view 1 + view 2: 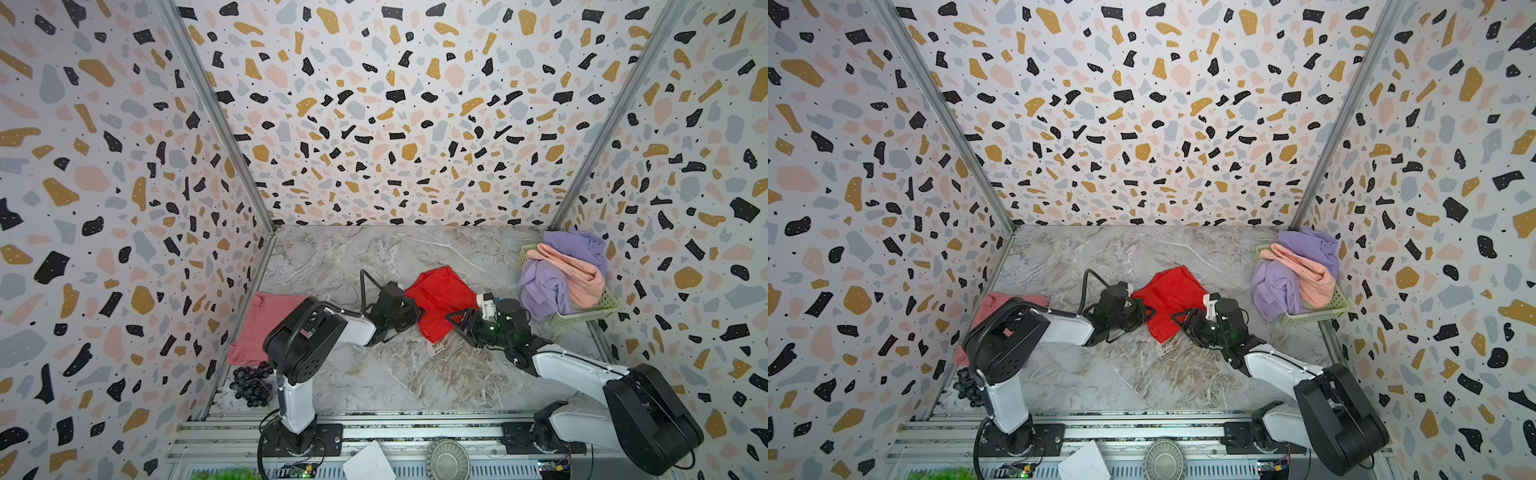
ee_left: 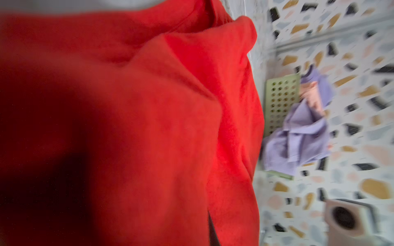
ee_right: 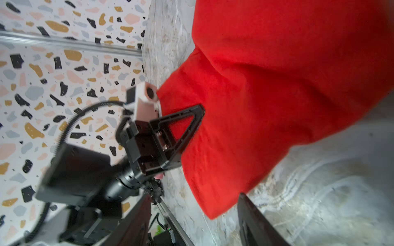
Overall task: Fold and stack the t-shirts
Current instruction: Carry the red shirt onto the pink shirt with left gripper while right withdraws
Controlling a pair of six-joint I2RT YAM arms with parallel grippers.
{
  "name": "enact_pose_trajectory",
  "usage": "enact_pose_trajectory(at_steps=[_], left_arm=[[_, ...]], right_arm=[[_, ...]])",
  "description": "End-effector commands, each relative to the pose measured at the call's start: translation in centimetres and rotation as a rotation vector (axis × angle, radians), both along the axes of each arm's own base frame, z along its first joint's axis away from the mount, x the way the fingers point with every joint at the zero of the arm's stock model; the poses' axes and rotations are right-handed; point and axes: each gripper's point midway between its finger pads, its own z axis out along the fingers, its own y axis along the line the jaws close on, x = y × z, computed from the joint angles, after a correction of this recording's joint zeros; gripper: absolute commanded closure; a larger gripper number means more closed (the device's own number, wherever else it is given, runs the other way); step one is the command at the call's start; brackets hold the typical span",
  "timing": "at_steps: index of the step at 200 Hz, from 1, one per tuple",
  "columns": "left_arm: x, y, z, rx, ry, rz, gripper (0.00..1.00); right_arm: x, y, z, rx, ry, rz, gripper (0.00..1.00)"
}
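Left gripper (image 1: 419,311) is clamped on the red t-shirt (image 1: 440,295), mid-table, left of the basket (image 1: 598,311) and clear of it. Right gripper (image 1: 457,329) has its jaws gaping at the basket-side hem. Bare table (image 1: 374,374) front and back. Lavender t-shirt (image 1: 544,291) and peach t-shirt (image 1: 582,274) heap the basket; pink t-shirt (image 1: 257,324) is far left. Only the right wrist view shows the left finger (image 3: 193,127) biting cloth; the left wrist view sees mostly red.

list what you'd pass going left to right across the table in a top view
pink shirt → red shirt → basket; grapes left out, they sit in line with the pink shirt
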Motion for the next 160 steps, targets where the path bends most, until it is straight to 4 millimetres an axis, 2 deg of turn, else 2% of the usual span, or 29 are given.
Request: enact_pose_trajectory(at_steps=[1, 16, 46, 63, 91, 121, 139, 160], left_arm=[[-2.2, 4.5, 0.2, 0.478, -0.086, -0.266, 1.00], [-2.3, 6.3, 2.1, 0.633, -0.127, -0.341, 1.00], [-1.8, 13.0, 5.2, 0.995, -0.158, -0.277, 1.00], [-2.2, 16.3, 6.7, 1.165, -0.156, -0.258, 1.00], [-2.4, 21.7, 9.6, 1.478, -0.142, -0.206, 1.00], [-2.6, 24.5, 11.0, 1.662, -0.138, -0.209, 1.00], [-2.8, 25.7, 11.2, 1.702, -0.125, -0.203, 1.00], [-2.7, 27.0, 12.4, 1.722, -0.137, -0.181, 1.00]], right_arm=[[-0.9, 0.2, 3.1, -0.077, -0.170, 0.100, 0.31], [-1.0, -0.7, 4.0, -0.128, -0.225, 0.083, 0.28], [-0.1, -2.6, 6.7, -0.237, -0.346, 0.013, 0.24], [0.4, -3.4, 8.1, -0.263, -0.396, -0.020, 0.22], [1.2, -4.3, 8.8, -0.283, -0.420, -0.051, 0.21], [1.8, -5.2, 8.6, -0.294, -0.409, -0.068, 0.22], [2.0, -5.7, 8.5, -0.301, -0.408, -0.073, 0.22], [2.3, -6.5, 8.5, -0.324, -0.406, -0.085, 0.22]])
